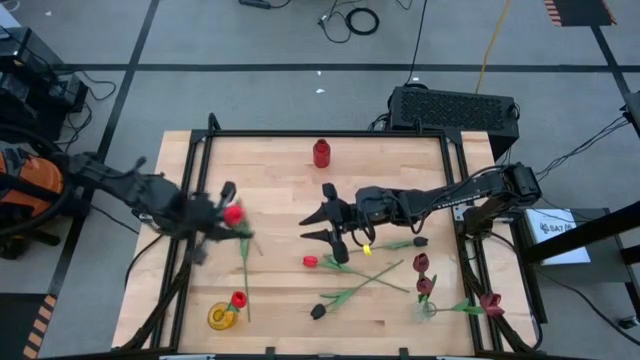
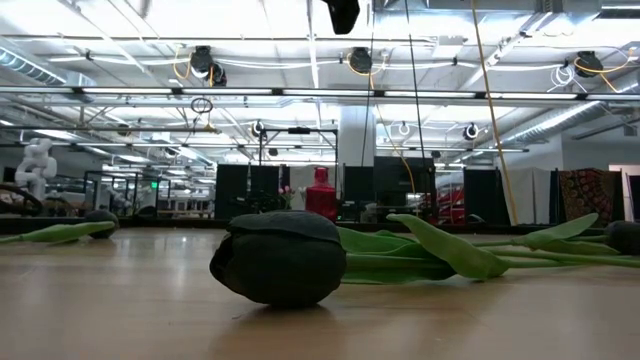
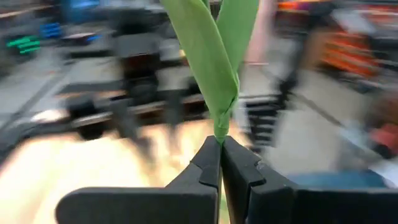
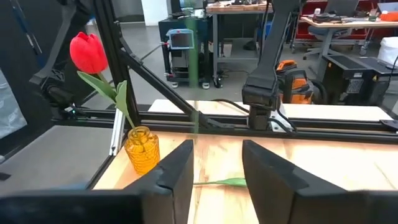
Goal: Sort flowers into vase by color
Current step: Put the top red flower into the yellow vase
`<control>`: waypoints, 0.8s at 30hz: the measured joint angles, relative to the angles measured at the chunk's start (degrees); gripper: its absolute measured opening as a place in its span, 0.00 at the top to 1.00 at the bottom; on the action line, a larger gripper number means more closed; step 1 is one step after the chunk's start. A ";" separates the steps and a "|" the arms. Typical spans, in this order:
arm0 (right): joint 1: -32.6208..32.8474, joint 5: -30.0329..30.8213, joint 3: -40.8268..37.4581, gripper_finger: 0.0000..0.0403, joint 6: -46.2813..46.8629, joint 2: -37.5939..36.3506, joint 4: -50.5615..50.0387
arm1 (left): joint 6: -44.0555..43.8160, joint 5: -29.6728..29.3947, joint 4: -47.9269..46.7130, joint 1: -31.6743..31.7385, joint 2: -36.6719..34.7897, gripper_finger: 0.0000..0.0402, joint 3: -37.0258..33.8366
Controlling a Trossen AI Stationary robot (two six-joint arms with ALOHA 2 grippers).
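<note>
My left gripper (image 1: 222,216) reaches in from the table's left, raised and shut on a flower's green stem; in the left wrist view its fingers (image 3: 205,163) meet below two leaves (image 3: 214,68). A red flower head (image 1: 234,212) shows at its tip. From there a thin stem (image 1: 245,280) runs toward the near edge; whether it belongs to the held flower, I cannot tell. A yellow vase (image 4: 142,149) at the near left holds a leaning red flower (image 4: 88,53). My right gripper (image 4: 216,149) hovers open over the table's middle (image 1: 318,226), holding nothing. My left gripper pinches the flower's stem between its two fingers, just below the point where the two leaves branch off (image 3: 219,129). The fingers come nearly level from the table's left. The leaves stand up above the fingers, and the flower is lifted clear of the table.
A red vase (image 1: 321,152) stands at the far middle. A clear vase (image 1: 428,305) with maroon flowers stands near right. Loose flowers lie between: a red one (image 1: 310,262) and black ones (image 1: 318,312) (image 1: 420,241). A green leaf (image 4: 227,182) lies ahead of my right gripper.
</note>
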 joint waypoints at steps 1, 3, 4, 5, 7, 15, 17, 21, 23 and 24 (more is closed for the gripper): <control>-0.10 0.00 0.00 0.67 0.04 0.00 0.02 | 1.14 3.24 -0.75 0.28 -1.38 0.99 0.00; -0.37 0.01 0.00 0.66 0.50 0.00 0.02 | 3.97 9.43 -2.13 1.46 -3.44 0.99 0.00; -0.54 -0.02 0.00 0.66 0.79 0.00 0.02 | 5.71 13.06 -3.02 2.16 -4.09 0.99 0.02; -0.64 -0.01 0.00 0.66 1.00 0.00 0.02 | 6.77 16.64 -4.05 2.91 -4.62 0.99 0.02; -0.79 -0.01 0.00 0.66 1.07 0.00 0.01 | 8.24 24.60 -6.50 4.77 -5.70 0.99 0.02; -0.77 0.01 -0.02 0.66 1.10 0.00 -2.49 | -0.16 32.41 -9.14 8.69 -10.46 0.99 -1.43; -0.75 -0.01 -0.02 0.66 1.80 0.00 -3.20 | -4.30 33.61 -6.85 8.02 -11.84 0.99 -3.70; -0.77 0.01 -0.02 0.66 3.23 0.00 -3.86 | -11.24 34.41 -4.08 6.57 -13.71 0.99 -8.50; -0.77 0.01 -0.02 0.66 3.99 0.00 -4.07 | -14.44 34.74 -2.86 5.73 -14.18 0.99 -10.96; -0.75 0.01 -0.02 0.66 4.20 0.00 -4.08 | -15.86 34.76 -1.80 5.25 -14.44 0.99 -12.18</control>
